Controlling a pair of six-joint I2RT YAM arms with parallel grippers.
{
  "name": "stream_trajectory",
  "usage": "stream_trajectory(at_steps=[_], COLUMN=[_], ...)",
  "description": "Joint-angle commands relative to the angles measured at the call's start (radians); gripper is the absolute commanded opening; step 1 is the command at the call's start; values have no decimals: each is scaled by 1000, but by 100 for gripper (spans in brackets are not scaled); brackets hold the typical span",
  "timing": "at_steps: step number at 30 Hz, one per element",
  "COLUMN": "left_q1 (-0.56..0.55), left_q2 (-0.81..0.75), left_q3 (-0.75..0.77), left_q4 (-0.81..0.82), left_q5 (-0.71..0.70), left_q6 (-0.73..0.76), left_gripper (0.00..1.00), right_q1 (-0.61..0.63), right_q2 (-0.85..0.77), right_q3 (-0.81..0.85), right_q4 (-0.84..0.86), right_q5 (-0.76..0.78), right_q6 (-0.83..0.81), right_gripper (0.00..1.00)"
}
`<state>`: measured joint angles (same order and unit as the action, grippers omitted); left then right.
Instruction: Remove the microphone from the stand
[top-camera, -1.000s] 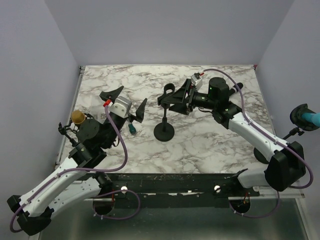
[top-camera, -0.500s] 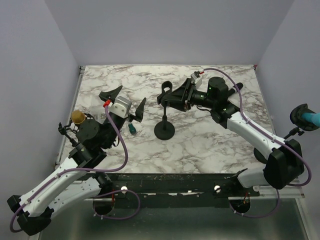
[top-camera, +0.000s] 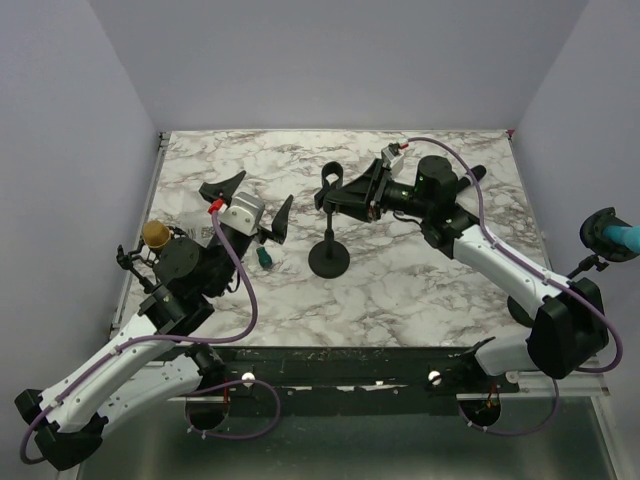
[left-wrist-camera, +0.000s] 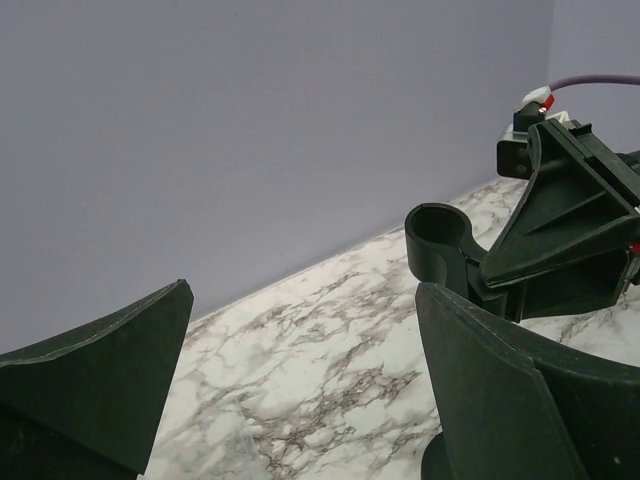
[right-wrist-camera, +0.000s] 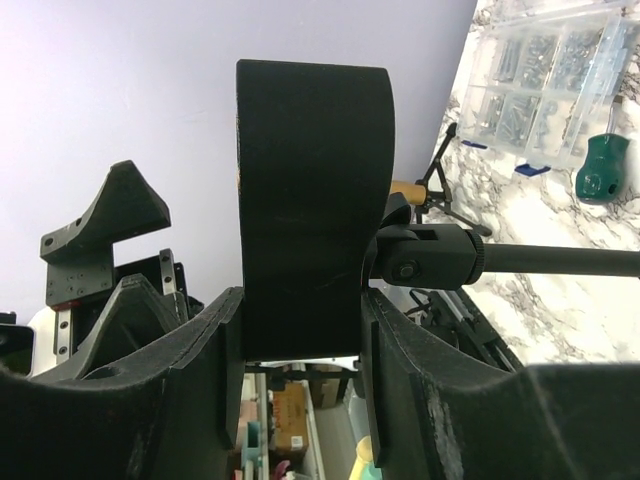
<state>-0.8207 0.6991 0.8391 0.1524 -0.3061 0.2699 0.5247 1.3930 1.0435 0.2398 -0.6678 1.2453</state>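
A black stand (top-camera: 328, 261) with a round base stands mid-table; its thin pole carries a black U-shaped clip (top-camera: 331, 178) on top. The clip ring looks empty in the left wrist view (left-wrist-camera: 440, 228). My right gripper (top-camera: 347, 196) is shut on the clip's black body (right-wrist-camera: 310, 200), one finger on each side, with the stand's pole (right-wrist-camera: 560, 262) running off to the right. My left gripper (top-camera: 254, 204) is open and empty, left of the stand; its view shows its fingers wide apart (left-wrist-camera: 300, 300). A gold-headed object (top-camera: 153, 233) on a small tripod sits at the left table edge.
A green-handled screwdriver (top-camera: 263, 257) lies by the left gripper, beside a clear parts box (right-wrist-camera: 550, 80). A teal object (top-camera: 612, 233) on a mount sits off the table's right side. Grey walls close in the far and side edges.
My right gripper has closed on the clip. The left arm has not moved.
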Motion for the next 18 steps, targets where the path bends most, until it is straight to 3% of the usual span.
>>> stream_trajectory(at_steps=[1,18], left_q1=[-8,-15], left_q2=[5,23], left_q3=[-9,-11], left_q4=[20,19], left_q5=[-21,-19], left_q6=[9,9], left_gripper=[96,96], right_q1=[9,9], right_q2=[7,148], right_q3=[-57,-270], right_q4=[-48,43], right_q5=[35,83], right_q6=[-38,-34], right_gripper=[37,34])
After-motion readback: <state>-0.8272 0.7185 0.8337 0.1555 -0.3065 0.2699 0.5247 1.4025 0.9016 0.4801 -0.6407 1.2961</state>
